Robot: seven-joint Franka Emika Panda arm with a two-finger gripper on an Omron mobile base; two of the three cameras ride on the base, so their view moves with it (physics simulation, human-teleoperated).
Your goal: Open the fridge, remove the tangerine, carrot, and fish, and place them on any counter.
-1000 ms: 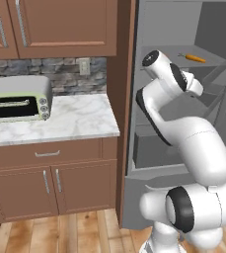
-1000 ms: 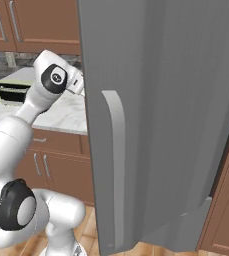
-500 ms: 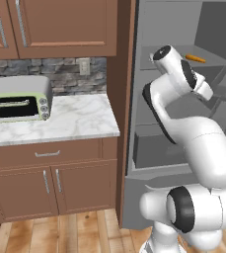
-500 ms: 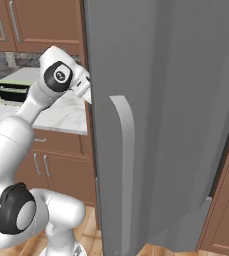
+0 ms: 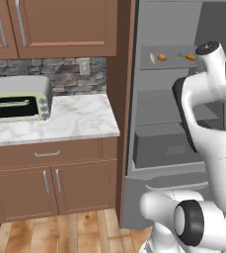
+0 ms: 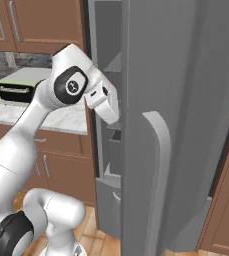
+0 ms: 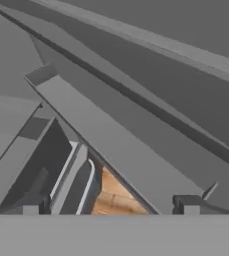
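Up on the fridge's [image 5: 169,123] top shelf, in the left base view, the three task items lie in a row: the pale fish [image 5: 153,58] at the left, the round tangerine [image 5: 162,57] just beside it, and the carrot [image 5: 187,56] a little farther right, close to the arm's upper link. They sit toward the front of the shelf, which should make them easy to reach once the hand can get in. None of them has left the fridge yet, so the removal part of the task looks untouched.

Its door stands swung out wide; the right base view looks at its outer face and the long pale door handle [image 6: 158,170]. The gripper [image 7: 111,206] sits at the door's inner edge, and the hand view looks down the inside of the door past its bins to a strip of wooden floor [image 7: 113,195]. Its two fingertips stand well apart with nothing between them. That placement suggests the hand is there to push or steady the door, not to grasp food.

Left of the fridge, the marble counter [image 5: 80,121] offers a bare patch beside the toaster oven [image 5: 18,99], a sensible landing place for the items.

No brand, label or writing is legible anywhere.
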